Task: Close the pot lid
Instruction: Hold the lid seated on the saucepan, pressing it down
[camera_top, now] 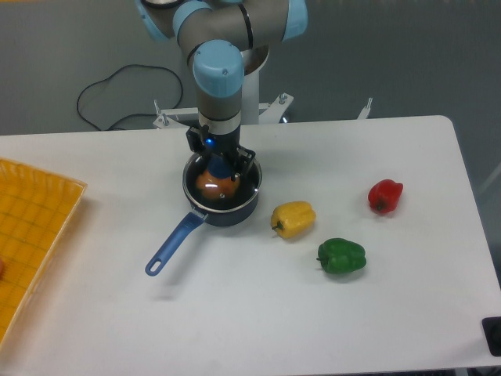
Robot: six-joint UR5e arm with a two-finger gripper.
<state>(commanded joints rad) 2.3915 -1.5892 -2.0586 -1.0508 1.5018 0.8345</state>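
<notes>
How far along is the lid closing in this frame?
The lid already appears to sit on the pot, something orange visible through the glass. The claw is at the lid's knob; its grip can't be judged. Left: release, if gripping, and retreat.
</notes>
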